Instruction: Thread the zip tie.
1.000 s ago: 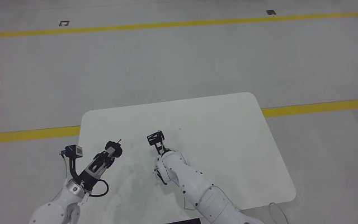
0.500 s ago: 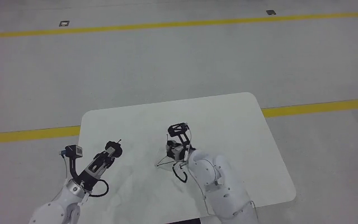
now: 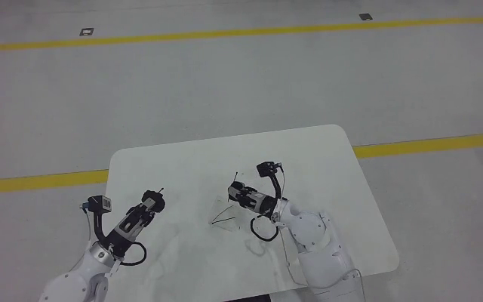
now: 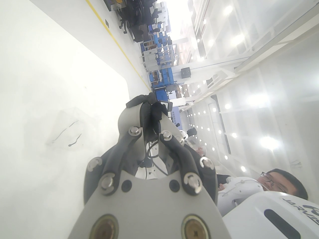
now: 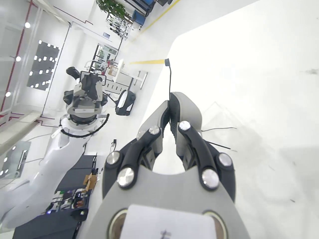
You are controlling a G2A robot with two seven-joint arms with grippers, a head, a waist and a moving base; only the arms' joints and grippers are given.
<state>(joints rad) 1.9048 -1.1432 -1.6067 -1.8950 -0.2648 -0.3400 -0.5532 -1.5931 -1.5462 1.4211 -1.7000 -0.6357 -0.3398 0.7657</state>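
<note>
My right gripper (image 5: 170,98) is shut on a black zip tie (image 5: 170,78). Its strap rises straight out of the fingertips, and its square head is at the free end. In the top view this gripper (image 3: 235,189) is over the table's middle, pointing toward the other arm. My left gripper (image 3: 156,196) is held over the table's left part, a good gap away. It is shut on a second black zip tie (image 4: 152,101), and only a short end pokes past the fingertips (image 3: 161,190).
A clear plastic bag (image 3: 224,217) with two loose black zip ties lies flat on the white table (image 3: 317,158), between the two grippers and toward the front. It also appears in the left wrist view (image 4: 66,131). The table's right half is bare.
My right arm has swung to the right and turned its gripper to point left, carrying the zip tie. The left arm has kept still.
</note>
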